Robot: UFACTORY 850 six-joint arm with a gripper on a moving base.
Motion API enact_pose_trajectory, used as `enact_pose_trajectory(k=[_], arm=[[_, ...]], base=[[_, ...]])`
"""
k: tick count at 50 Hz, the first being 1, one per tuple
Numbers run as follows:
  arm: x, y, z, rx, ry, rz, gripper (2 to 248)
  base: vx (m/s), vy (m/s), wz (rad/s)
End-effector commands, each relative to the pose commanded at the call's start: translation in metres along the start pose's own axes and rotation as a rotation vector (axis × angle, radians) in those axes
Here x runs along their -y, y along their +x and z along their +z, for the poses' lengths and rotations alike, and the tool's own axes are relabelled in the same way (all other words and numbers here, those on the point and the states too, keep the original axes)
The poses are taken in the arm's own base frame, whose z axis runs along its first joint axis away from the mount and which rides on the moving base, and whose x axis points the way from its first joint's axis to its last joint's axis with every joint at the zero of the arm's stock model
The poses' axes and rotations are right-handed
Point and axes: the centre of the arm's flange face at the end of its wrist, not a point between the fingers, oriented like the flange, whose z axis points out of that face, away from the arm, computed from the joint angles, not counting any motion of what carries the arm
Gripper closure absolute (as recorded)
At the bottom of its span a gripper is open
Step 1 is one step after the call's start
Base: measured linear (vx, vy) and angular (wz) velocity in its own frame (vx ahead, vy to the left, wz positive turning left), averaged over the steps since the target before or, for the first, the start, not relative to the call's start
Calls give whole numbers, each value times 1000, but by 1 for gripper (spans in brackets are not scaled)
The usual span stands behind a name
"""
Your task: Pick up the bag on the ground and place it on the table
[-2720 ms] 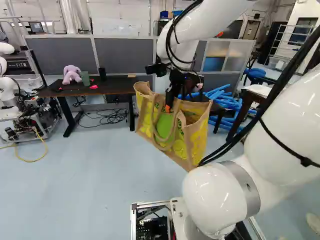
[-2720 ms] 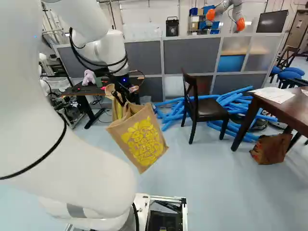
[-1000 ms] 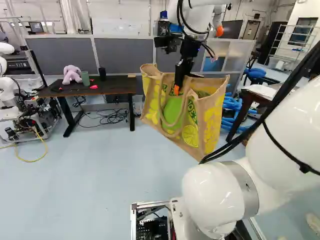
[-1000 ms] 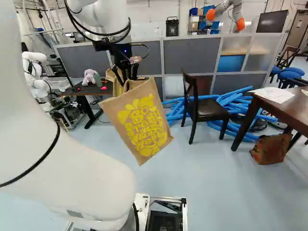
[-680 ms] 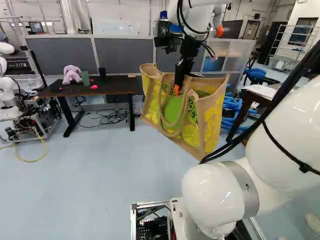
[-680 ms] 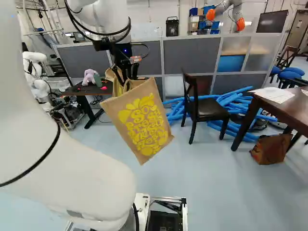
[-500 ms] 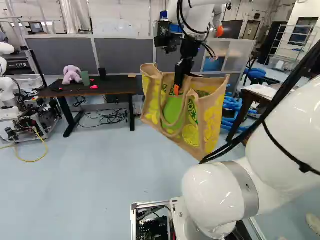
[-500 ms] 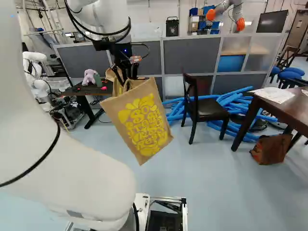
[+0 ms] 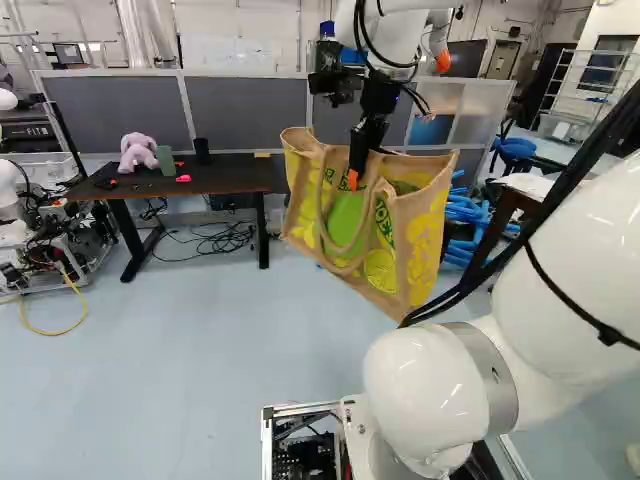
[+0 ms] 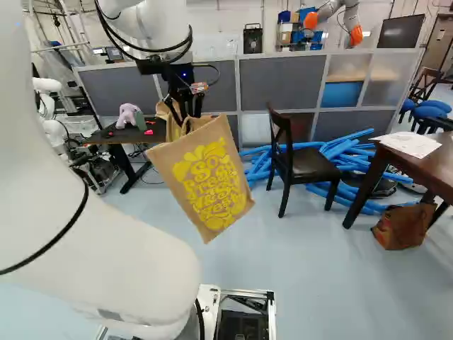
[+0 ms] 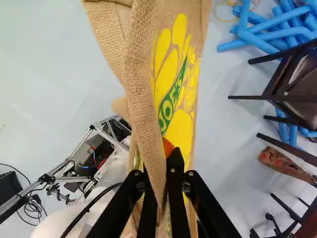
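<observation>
A white arm (image 9: 445, 395) bends over the pale floor (image 9: 200, 370), its end effector (image 9: 356, 172) drawn narrow on a fold of a yellow-printed burlap bag (image 10: 205, 180), which hangs tilted in the air. At the right of the right base view, a brown bag (image 10: 400, 228) sits on the floor by a wooden table (image 10: 442, 170) bearing papers (image 10: 409, 144), near a dark chair (image 10: 311, 166). Beyond the burlap bag, at the left of the left base view, a purple plush toy (image 9: 137, 152) and a green cup (image 9: 165, 160) stand on a black table (image 9: 225, 178). Blue tubes (image 10: 343, 149) lie before gray partitions (image 10: 279, 83), with another robot (image 10: 327, 13) behind.
</observation>
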Motion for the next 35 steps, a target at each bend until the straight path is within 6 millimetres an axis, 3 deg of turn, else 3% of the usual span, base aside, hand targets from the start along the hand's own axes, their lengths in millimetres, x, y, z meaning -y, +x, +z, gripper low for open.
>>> enact_pose_trajectory(k=[16,35], arm=[[0,0,0,0,0,0,225],[0,0,0,0,0,0,225]], base=[[177,37,136],[183,82,172]])
